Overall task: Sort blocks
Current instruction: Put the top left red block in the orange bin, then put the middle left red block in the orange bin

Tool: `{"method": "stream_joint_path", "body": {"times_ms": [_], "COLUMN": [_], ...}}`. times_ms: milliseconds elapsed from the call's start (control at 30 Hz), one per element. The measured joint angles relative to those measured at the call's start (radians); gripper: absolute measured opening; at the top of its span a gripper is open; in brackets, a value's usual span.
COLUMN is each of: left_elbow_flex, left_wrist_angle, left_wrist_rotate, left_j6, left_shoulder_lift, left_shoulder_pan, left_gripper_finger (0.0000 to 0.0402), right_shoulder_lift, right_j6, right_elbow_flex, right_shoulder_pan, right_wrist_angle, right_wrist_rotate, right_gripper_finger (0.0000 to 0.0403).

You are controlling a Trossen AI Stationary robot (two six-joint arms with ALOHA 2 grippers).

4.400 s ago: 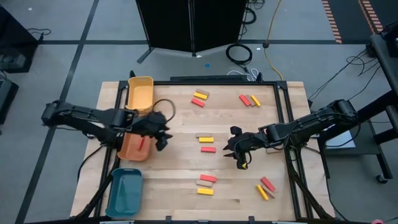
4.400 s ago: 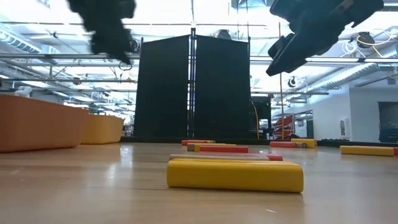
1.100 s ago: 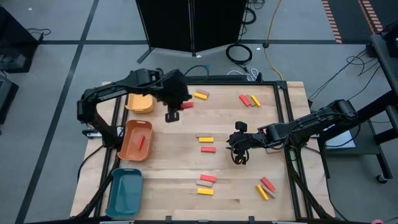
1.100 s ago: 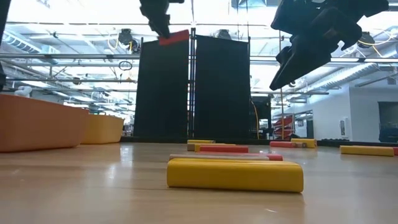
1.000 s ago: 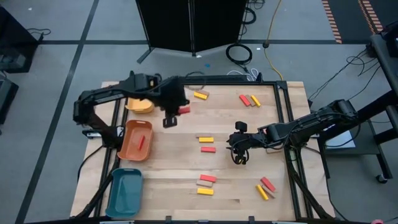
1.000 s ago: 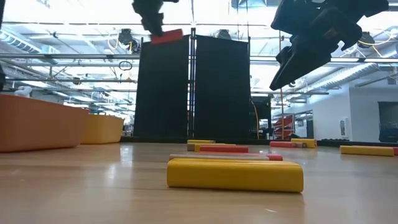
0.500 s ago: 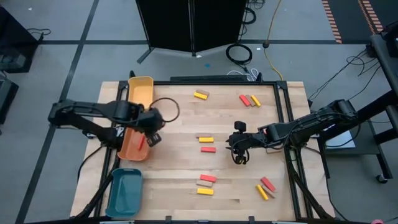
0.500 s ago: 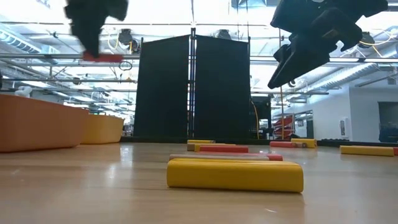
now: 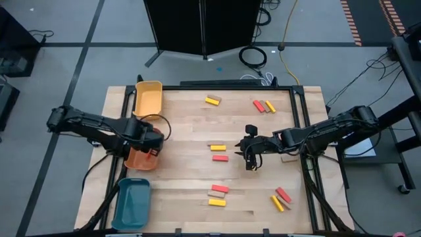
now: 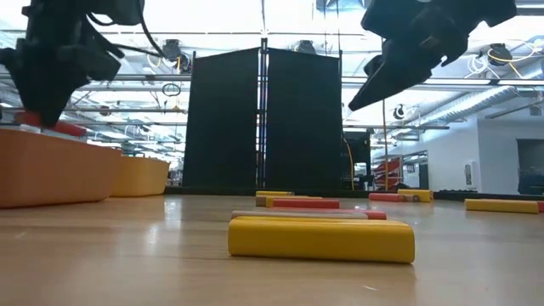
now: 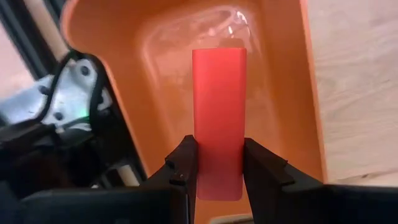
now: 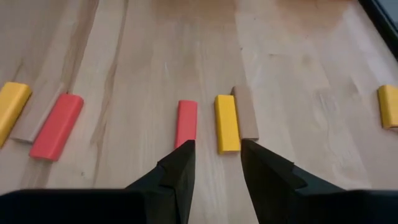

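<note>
Left jaws clamp red block [image 11: 218,121] over orange tray [image 11: 161,68].

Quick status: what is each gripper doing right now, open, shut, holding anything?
Left gripper: shut on a red block, over the orange tray.
Right gripper: open, empty, above the table near mid-table blocks.

The bench [image 9: 191,131] is pale blond wood with darker grain streaks; on it lie small red blocks [image 12: 186,122], yellow blocks [image 12: 226,123] and plain tan blocks [image 12: 247,113]. One tray [image 11: 283,74] is glossy orange, another tray [image 9: 148,97] yellow, a third tray [image 9: 131,203] teal; the left tool [image 11: 216,167] is black around a bright red block [image 11: 219,118], and the right tool [image 12: 214,163] is black too.
</note>
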Motion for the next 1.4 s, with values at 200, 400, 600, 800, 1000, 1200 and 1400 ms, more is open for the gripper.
{"method": "stream_joint_path", "body": {"times_ms": [200, 400, 600, 800, 1000, 1200, 1400], "left_elbow_flex": [-0.005, -0.005, -0.005, -0.005, -0.004, 0.038, 0.113], "left_wrist_angle": [-0.004, -0.005, -0.005, -0.005, 0.037, 0.172, 0.437], "left_wrist_rotate": [-0.058, -0.069, -0.054, -0.053, -0.055, -0.099, -0.188], "left_j6": [0.046, 0.101, 0.162, 0.210, 0.257, 0.352, 0.576], "left_shoulder_lift": [-0.001, -0.001, -0.001, -0.001, -0.001, -0.001, 0.025], "left_shoulder_pan": [-0.001, -0.001, -0.001, -0.001, 0.005, 0.052, 0.119], "left_gripper_finger": [0.0093, 0.0118, 0.0162, 0.0208, 0.0219, 0.0219, 0.0219], "right_shoulder_lift": [0.000, 0.000, 0.000, 0.000, 0.000, 0.000, 0.000], "right_j6": [-0.075, -0.029, -0.011, -0.018, -0.018, -0.018, 0.056], "right_elbow_flex": [0.000, 0.000, 0.000, 0.000, 0.000, 0.000, 0.000], "right_shoulder_pan": [-0.037, -0.054, -0.054, -0.054, -0.054, -0.053, -0.052], "right_wrist_angle": [0.090, 0.218, 0.261, 0.280, 0.261, 0.201, 0.086], "right_wrist_rotate": [0.005, 0.004, 0.003, 0.003, 0.003, 0.002, -0.002], "right_gripper_finger": [0.0123, 0.0123, 0.0123, 0.0123, 0.0123, 0.0123, 0.0123]}}
